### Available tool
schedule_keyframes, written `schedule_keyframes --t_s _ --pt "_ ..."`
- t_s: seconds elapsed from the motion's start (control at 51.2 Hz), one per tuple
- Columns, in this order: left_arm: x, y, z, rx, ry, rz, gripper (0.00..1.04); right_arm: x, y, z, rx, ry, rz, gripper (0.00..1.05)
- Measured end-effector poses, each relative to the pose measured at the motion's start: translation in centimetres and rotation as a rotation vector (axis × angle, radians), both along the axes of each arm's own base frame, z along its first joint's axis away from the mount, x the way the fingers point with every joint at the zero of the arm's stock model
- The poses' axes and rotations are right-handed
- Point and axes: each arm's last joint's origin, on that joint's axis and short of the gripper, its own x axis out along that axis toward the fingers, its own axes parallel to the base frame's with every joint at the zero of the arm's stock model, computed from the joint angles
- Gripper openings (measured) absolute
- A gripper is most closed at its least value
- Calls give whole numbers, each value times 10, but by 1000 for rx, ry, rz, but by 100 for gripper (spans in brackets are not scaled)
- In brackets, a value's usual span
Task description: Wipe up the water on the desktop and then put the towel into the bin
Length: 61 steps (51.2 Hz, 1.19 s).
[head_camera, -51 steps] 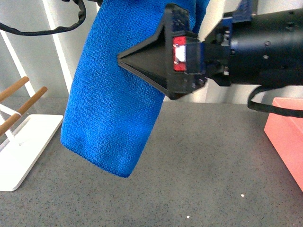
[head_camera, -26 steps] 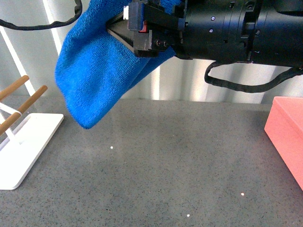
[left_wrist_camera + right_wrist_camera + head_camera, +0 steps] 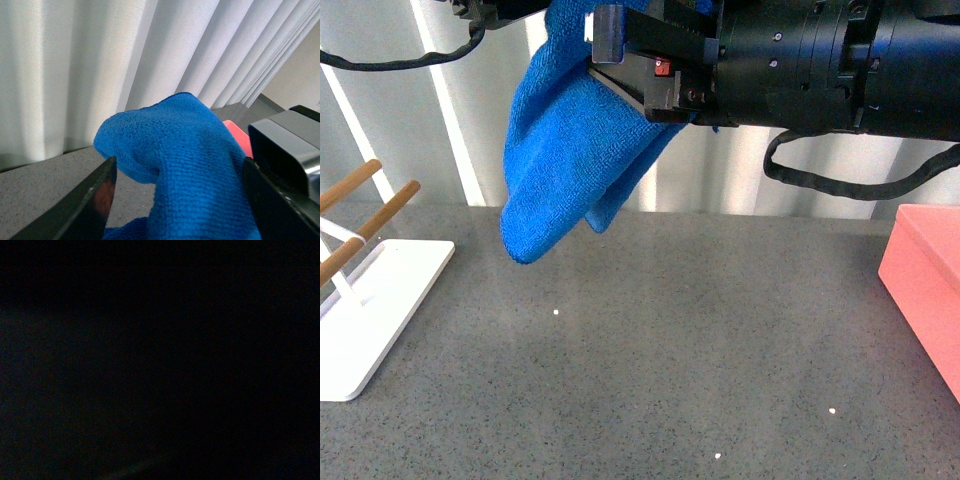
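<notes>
The blue towel (image 3: 570, 150) hangs in the air high above the dark speckled desktop (image 3: 670, 350), its lower end well clear of the surface. My right gripper (image 3: 620, 70) reaches in from the right at the top of the front view and is shut on the towel's upper part. In the left wrist view the towel (image 3: 190, 165) bulges between the spread fingers of my open left gripper (image 3: 182, 200), which do not press it. The pink bin (image 3: 930, 290) stands at the desktop's right edge and peeks out behind the towel (image 3: 242, 137). The right wrist view is dark.
A white rack base (image 3: 370, 310) with wooden rods (image 3: 360, 190) stands at the left edge of the desktop. A pale pleated curtain (image 3: 75, 75) closes off the back. A black cable (image 3: 860, 185) loops under the right arm.
The right arm has risen and turned, lifting the towel's hanging end off the low middle. Over the last half second the towel swung a little to the right and folded narrower.
</notes>
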Motion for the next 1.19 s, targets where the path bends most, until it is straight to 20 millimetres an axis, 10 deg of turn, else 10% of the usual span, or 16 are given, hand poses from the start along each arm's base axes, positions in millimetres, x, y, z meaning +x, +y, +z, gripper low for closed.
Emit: schedule_keyframes --t_s 0.156,0.722,0.956,1.191 --pt "1 1 -1 5 2 9 100 -2 -5 -3 -17 8 -19 6" --pt "0 -2 -2 6 1 -24 98 -10 -21 -29 -83 86 -72 6" --pt "-31 27 -17 158 -147 635 67 -12 -25 -28 -82 84 -76 6" --pt "-80 75 -53 208 -141 717 26 -12 -32 -22 -78 67 -88 6"
